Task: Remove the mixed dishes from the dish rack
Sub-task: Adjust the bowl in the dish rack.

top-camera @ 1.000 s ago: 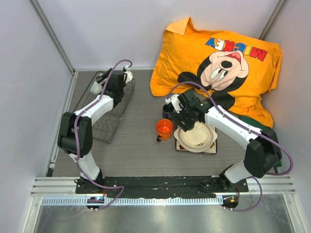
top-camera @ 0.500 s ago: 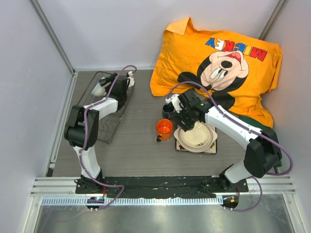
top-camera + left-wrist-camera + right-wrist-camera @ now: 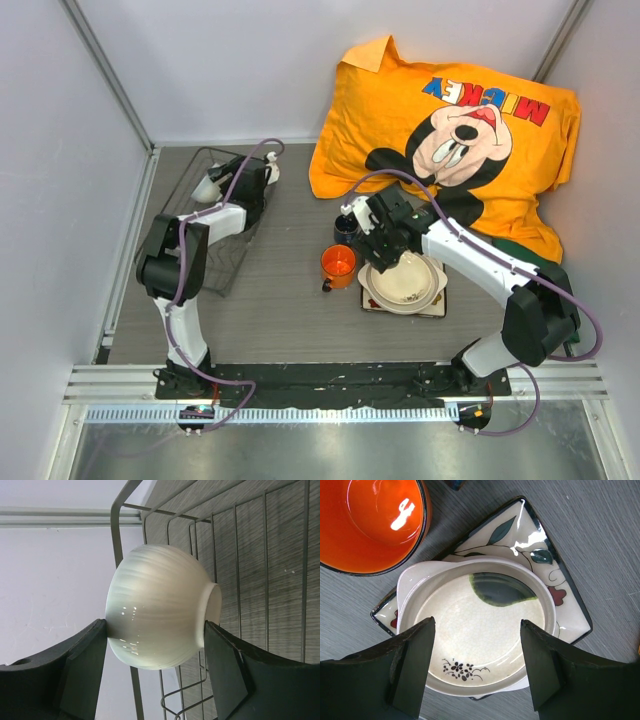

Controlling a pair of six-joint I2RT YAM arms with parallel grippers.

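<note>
The small white bowl [image 3: 160,610] is on its side at the far end of the dark wire dish rack [image 3: 215,255]; it also shows in the top view [image 3: 207,184]. My left gripper [image 3: 156,625] holds it, one fingertip at its rim and the other at its foot. My right gripper [image 3: 477,622] is open and empty just above the large cream bowl [image 3: 485,630], which sits on the square flowered plate [image 3: 560,595]. The orange mug [image 3: 375,520] stands to their left. The small dark-blue cup [image 3: 345,228] stands behind the mug.
A big orange Mickey pillow [image 3: 450,120] lies at the back right, close behind the cup and my right arm. The rack's rim [image 3: 117,535] is close to the left wall [image 3: 70,180]. The grey table [image 3: 290,300] runs between the rack and the unloaded dishes.
My left arm's elbow has swung right and up toward the rack, and its gripper has moved down with the small white bowl. The right arm has not moved.
</note>
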